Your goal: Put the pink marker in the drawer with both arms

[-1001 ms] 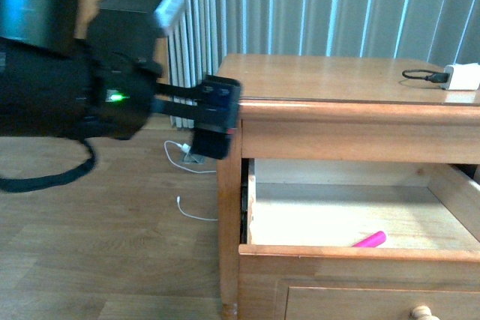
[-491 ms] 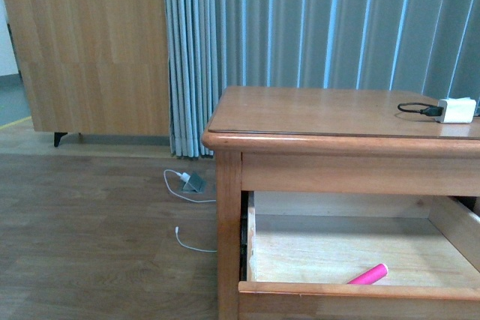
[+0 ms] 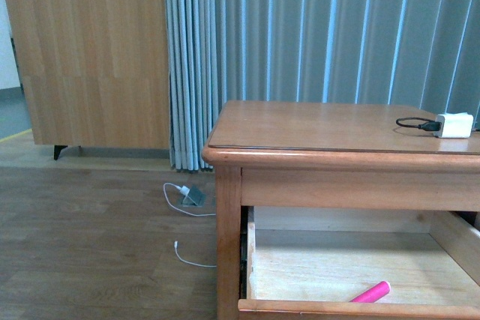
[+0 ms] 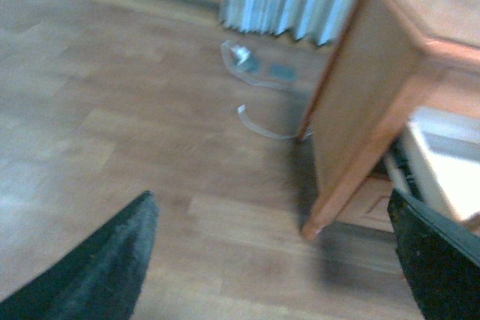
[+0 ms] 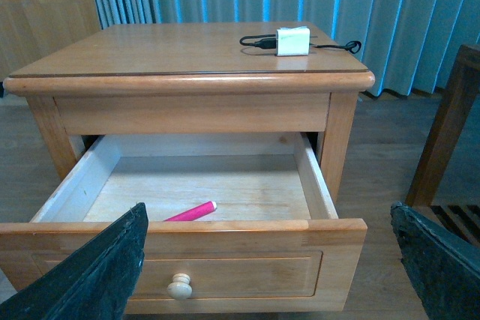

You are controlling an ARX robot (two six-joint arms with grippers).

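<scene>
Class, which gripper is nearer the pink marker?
Right. The right gripper faces the open drawer holding the marker; the left gripper is beside the cabinet, over the floor.

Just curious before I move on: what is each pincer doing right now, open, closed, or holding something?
Left pincer: open, holding nothing.
Right pincer: open, holding nothing.

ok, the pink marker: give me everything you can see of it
The pink marker is a short, thick hot-pink cylinder, smooth like plastic. The end away from the front panel looks paler. It lies flat and diagonal on the pale wooden floor of the open drawer, close behind the front panel, which hides its near end. It rests on the drawer floor only; nothing else touches it.
</scene>
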